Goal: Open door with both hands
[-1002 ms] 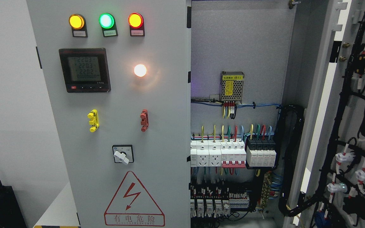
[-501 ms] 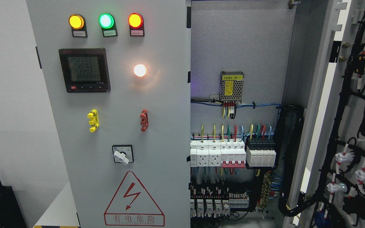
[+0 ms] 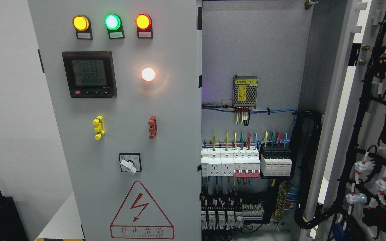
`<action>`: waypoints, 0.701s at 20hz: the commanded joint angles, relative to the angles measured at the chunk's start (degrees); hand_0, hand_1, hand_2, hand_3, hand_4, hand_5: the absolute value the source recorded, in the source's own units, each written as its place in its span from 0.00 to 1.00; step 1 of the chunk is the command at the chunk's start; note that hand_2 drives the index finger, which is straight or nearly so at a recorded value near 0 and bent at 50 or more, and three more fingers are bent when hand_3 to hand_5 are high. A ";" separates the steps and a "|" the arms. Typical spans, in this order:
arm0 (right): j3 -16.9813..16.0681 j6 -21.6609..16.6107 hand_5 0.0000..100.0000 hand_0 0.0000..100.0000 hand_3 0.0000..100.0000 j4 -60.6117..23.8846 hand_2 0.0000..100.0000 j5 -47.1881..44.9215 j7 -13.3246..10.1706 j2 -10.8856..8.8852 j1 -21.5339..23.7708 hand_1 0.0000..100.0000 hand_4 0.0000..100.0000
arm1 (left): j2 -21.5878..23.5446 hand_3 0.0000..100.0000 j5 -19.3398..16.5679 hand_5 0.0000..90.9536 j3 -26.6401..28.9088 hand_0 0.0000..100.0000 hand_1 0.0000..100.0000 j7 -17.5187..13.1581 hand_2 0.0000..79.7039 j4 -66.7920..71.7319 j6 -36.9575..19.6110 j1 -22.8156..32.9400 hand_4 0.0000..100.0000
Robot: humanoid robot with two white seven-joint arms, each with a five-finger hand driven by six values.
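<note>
I can't see either hand — both arms sit outside my view. The open right door (image 3: pixel 380 134) runs off the right edge, its wiring cut short. The meter (image 3: pixel 89 74) digits are too blurred to read, the lamp labels (image 3: pixel 116 34) too small — the warning sign (image 3: pixel 141 211) just fits in at bottom.

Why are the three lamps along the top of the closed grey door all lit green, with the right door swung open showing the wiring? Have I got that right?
Not quite. In the head view only the middle lamp is green; the left lamp glows yellow and the right lamp red. The rest holds: the closed grey door carries them, and the right door stands open, showing wiring.
</note>
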 commanded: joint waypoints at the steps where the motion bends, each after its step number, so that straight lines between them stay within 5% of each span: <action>1: 0.00 -0.05 0.00 0.11 0.00 0.00 0.00 0.00 -0.01 0.00 0.00 0.00 0.00 | -3.99 0.00 4.51 0.00 1.30 0.00 0.00 0.30 0.00 4.18 1.14 -0.21 0.03; 3: 0.00 -0.05 0.00 0.11 0.00 0.00 0.00 0.00 -0.01 0.00 0.00 0.00 0.00 | -3.99 0.00 8.13 0.00 -1.09 0.00 0.00 0.30 0.00 3.56 2.90 -0.21 0.03; 14: 0.00 -0.05 0.00 0.11 0.00 0.00 0.00 0.09 -0.01 -0.09 0.00 0.00 0.00 | -3.99 0.00 8.32 0.00 -2.50 0.00 0.00 0.12 0.00 3.21 3.08 -0.21 0.03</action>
